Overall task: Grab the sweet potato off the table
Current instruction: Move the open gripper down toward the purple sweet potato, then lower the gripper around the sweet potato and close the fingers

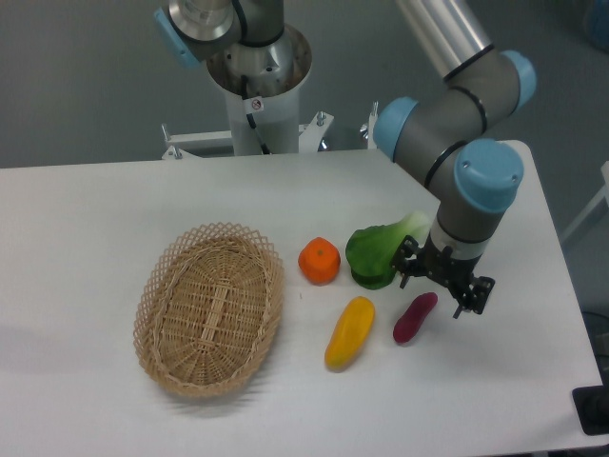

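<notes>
Camera view: the pincer [435, 288], fingers spread and holding nothing, hangs just above the sweet potato [415, 317] (right of centre), which lies on the white surface [114, 209] beside a yellow vegetable [349, 331].

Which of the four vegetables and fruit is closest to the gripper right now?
The sweet potato, the small dark purple one lying farthest right; the open gripper hangs just above its upper end.
</notes>
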`<state>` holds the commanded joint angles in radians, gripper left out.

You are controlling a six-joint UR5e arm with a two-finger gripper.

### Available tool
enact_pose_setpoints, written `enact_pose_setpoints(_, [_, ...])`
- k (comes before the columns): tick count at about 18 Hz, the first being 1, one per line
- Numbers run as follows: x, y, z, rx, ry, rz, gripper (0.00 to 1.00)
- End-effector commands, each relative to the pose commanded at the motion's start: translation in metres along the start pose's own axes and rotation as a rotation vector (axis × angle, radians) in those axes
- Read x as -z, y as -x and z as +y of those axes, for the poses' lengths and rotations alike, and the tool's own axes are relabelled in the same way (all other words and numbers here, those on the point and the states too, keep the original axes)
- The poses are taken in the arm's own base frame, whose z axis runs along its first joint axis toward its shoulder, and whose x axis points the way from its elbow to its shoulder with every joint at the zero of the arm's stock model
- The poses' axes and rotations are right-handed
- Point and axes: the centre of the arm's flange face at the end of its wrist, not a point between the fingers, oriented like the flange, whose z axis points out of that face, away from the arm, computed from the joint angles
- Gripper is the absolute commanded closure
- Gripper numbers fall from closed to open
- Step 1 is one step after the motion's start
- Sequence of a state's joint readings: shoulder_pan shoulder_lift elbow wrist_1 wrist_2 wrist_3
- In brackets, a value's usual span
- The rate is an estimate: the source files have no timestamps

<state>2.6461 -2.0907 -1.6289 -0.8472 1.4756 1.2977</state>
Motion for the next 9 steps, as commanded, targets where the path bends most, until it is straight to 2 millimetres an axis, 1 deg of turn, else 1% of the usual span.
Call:
enact_pose_setpoints(3, [-0.011,-0.007,0.007,-0.005,0.042,0.001,0.00])
enact_pose_setpoints(9, [-0.025,-0.012,0.006,-0.001,0.056,0.020,0.00])
